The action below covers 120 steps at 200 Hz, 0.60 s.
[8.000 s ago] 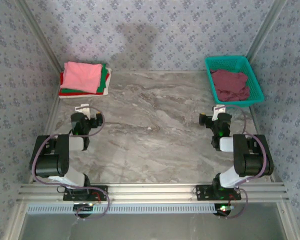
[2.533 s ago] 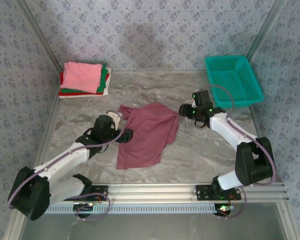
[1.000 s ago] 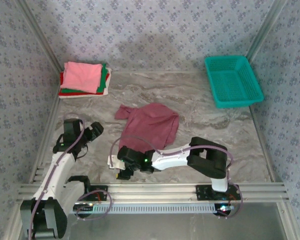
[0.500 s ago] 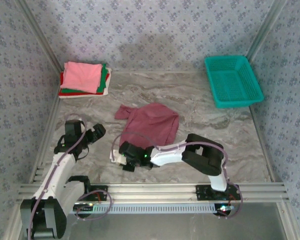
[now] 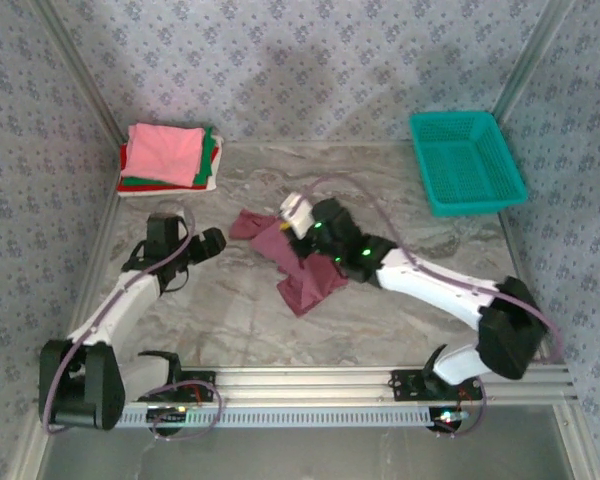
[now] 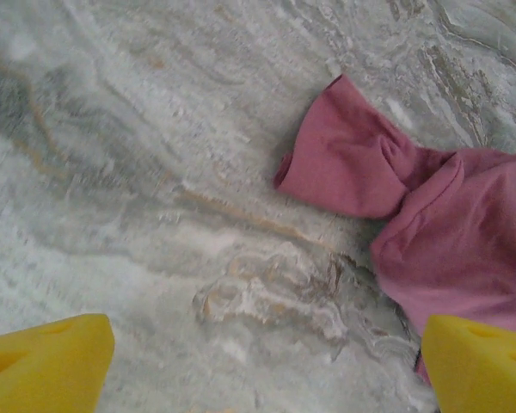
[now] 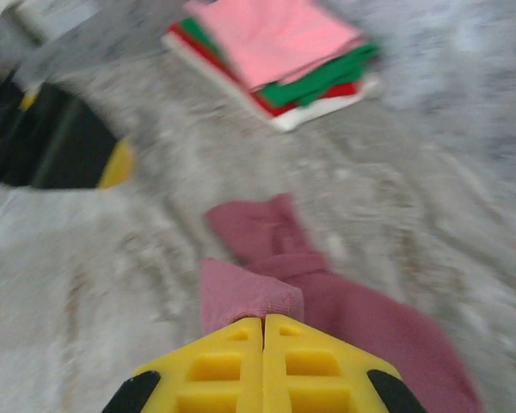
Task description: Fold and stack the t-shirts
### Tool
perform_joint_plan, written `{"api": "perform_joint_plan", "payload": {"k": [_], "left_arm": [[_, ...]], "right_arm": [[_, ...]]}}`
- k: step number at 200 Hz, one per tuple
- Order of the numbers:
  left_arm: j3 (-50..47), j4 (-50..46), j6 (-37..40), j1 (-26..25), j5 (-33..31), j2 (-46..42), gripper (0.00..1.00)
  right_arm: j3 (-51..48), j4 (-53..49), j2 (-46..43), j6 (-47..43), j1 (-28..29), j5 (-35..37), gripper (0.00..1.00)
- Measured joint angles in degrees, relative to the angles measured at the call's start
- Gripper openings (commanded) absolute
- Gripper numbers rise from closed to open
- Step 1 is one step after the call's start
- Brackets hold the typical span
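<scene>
Currently the right claw (image 7: 263, 322) pinches one maroon tee (image 5: 315, 285), left claw (image 5: 211, 243) gapes wide, four folded tees (image 5: 168, 158) stacked.

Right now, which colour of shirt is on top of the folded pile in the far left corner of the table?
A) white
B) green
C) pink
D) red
C: the pink t-shirt lies on top of the pile, and the green t-shirt peeks out from under it.
</scene>
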Motion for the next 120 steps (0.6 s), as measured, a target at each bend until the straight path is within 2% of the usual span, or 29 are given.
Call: {"api": "perform_joint_plan", "payload": {"k": [43, 77, 120], "left_arm": [[5.1, 4.4, 2.3, -2.6, -0.7, 9.9, 0.9], [12.6, 5.0, 5.3, -5.6, -2.2, 20.4, 0.89], [20.4, 5.6, 7.8, -8.2, -3.3, 30.5, 0.86]], "right_arm": [[-4.0, -4.0, -8.8, 3.3, -10.8, 0.0, 0.0], [-8.4, -8.2, -13.8, 6.5, -18.7, 3.4, 0.0], [-16.3, -12.6, -24.9, 13.6, -34.4, 6.2, 0.0]]}}
